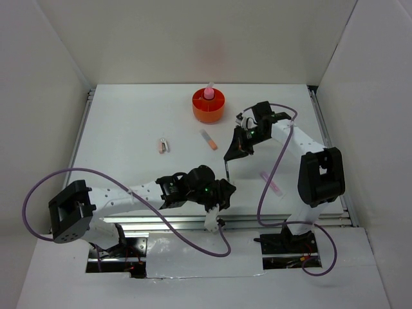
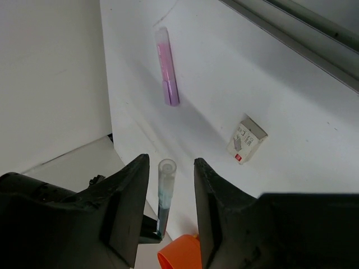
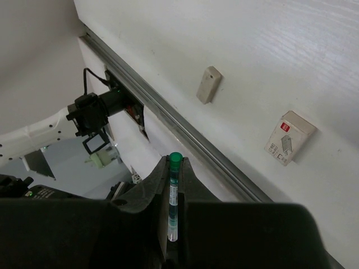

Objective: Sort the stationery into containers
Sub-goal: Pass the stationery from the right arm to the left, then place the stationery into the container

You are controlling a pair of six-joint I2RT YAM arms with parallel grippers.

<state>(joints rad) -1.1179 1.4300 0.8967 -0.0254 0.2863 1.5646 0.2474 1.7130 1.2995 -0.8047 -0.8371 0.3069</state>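
The orange tub (image 1: 208,109) stands at the back middle with a pink glue stick (image 1: 209,93) upright in its centre. My right gripper (image 1: 230,154) (image 3: 175,162) is shut on a thin dark pen with a green cap (image 3: 174,190), held above the table's middle; the pen hangs down (image 1: 227,169). My left gripper (image 1: 222,193) (image 2: 171,168) is open and empty, and the held pen (image 2: 165,190) stands between its fingers. An orange-pink marker (image 1: 208,139), small erasers (image 1: 164,145) and a pink pen (image 1: 272,183) (image 2: 167,67) lie on the table.
A white eraser with a red label (image 2: 247,140) (image 3: 289,137) and a beige eraser (image 3: 208,85) lie near the metal rail (image 3: 185,134) at the table's near edge. The tub's rim (image 2: 179,255) shows at the bottom of the left wrist view. White walls enclose three sides.
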